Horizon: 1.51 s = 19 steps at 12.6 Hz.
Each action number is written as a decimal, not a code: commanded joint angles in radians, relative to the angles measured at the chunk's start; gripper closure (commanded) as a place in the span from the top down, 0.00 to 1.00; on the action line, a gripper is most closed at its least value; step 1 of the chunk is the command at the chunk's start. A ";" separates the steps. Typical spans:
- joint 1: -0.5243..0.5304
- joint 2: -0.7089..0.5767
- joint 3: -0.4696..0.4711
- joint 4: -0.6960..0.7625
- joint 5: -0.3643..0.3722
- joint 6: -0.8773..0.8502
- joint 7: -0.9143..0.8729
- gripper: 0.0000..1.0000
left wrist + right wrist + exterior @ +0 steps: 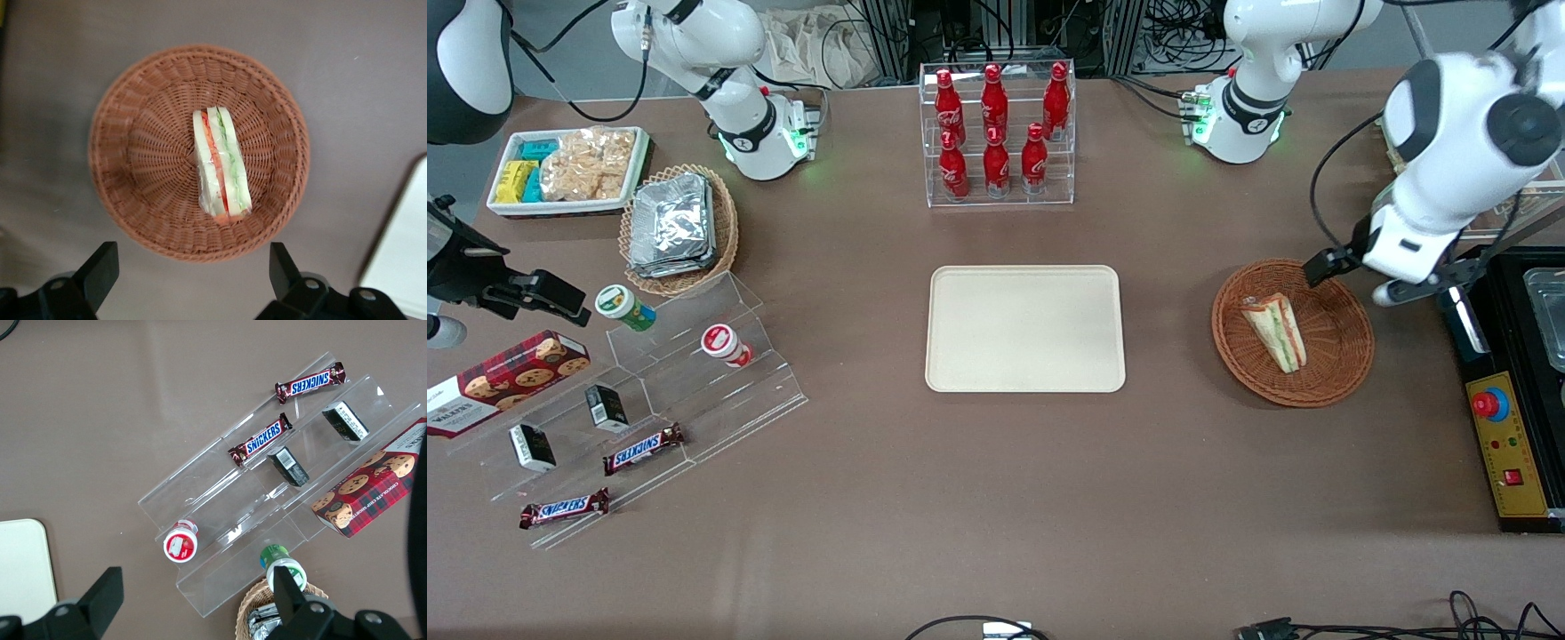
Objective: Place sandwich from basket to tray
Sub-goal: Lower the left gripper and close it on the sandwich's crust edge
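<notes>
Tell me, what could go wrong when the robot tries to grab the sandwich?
The sandwich is soft and in slippery clear wrap, so the open gripper might squash it or let it slip. It lies deep in the wicker basket, so the fingers could bump the raised rim or tug the light basket along. The gripper hangs above the basket's edge, not over the sandwich, so it may need to line up first. The tray is some way off, so a weak grip might drop it.

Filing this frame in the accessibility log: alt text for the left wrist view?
A wrapped sandwich lies in a round reddish-brown wicker basket on a brown table, seen from above. The open gripper hovers over the basket's rim, and a corner of the cream tray shows beside it.
</notes>
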 commanded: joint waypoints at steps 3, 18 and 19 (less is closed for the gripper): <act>-0.007 0.196 -0.012 -0.064 0.006 0.283 -0.081 1.00; -0.004 0.029 -0.010 0.038 0.001 -0.108 -0.058 0.00; -0.001 0.038 -0.009 0.148 -0.005 -0.251 -0.029 0.00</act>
